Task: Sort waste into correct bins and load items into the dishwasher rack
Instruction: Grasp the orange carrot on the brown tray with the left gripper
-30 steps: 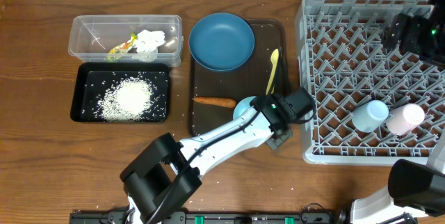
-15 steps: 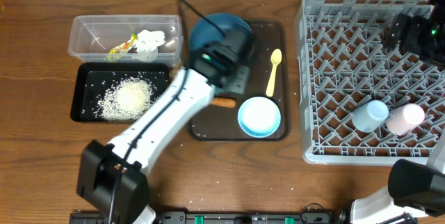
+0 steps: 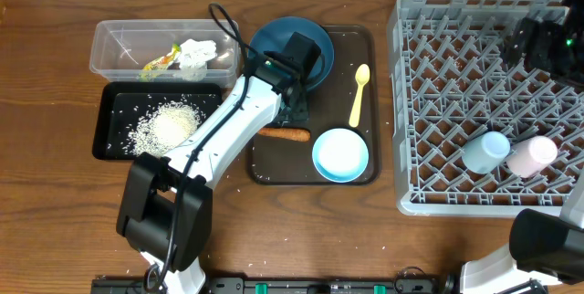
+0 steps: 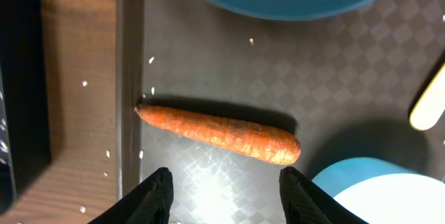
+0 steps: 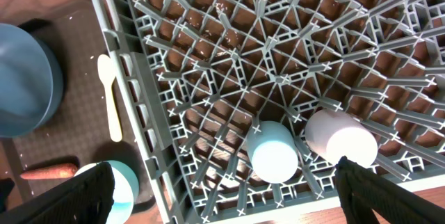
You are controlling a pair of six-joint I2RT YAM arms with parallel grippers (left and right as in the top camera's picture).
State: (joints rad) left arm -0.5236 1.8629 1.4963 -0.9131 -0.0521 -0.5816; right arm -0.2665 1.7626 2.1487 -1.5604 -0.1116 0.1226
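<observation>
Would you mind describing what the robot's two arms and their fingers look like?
The left arm has smooth white links joined by black joints, a black cable looping by its wrist and a small green light on its black head. Its fingers are black and rounded. The right arm shows a black head with a green light, and its fingers are black too.

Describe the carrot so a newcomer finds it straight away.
Find the brown serving tray left of the grey rack. At its left edge, nearer the robot than the dark-blue bowl, lies the carrot: the only orange thing there, long and tapered beside the round pale-blue bowl.
</observation>
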